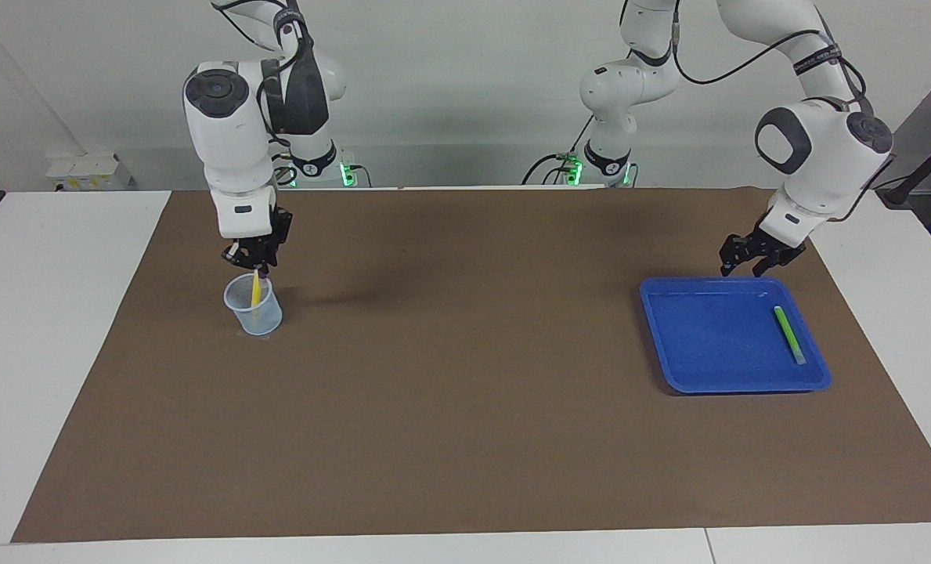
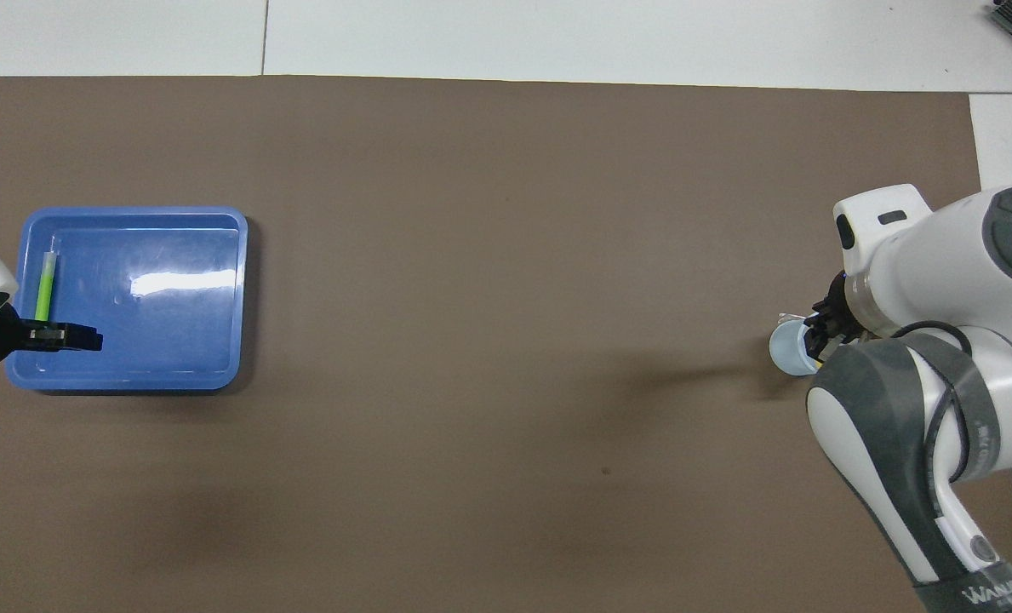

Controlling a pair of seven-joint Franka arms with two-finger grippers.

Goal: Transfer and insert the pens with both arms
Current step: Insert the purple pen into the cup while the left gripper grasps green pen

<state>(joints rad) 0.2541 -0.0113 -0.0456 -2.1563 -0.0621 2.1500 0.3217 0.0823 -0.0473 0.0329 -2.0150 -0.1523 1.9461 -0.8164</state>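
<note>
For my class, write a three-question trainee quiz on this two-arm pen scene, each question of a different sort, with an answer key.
1. True or false: the green pen lies in the blue tray.
2. Multiple choice: the right end effector is over A) the blue tray, B) the clear cup, C) bare mat.
3. Fill in: the pen already standing in the clear cup is ____.

Key: 1 true. 2 B; it is shut on a purple pen whose tip shows just below it. 3 yellow. The left end effector hangs by the tray edge nearer the robots.
</note>
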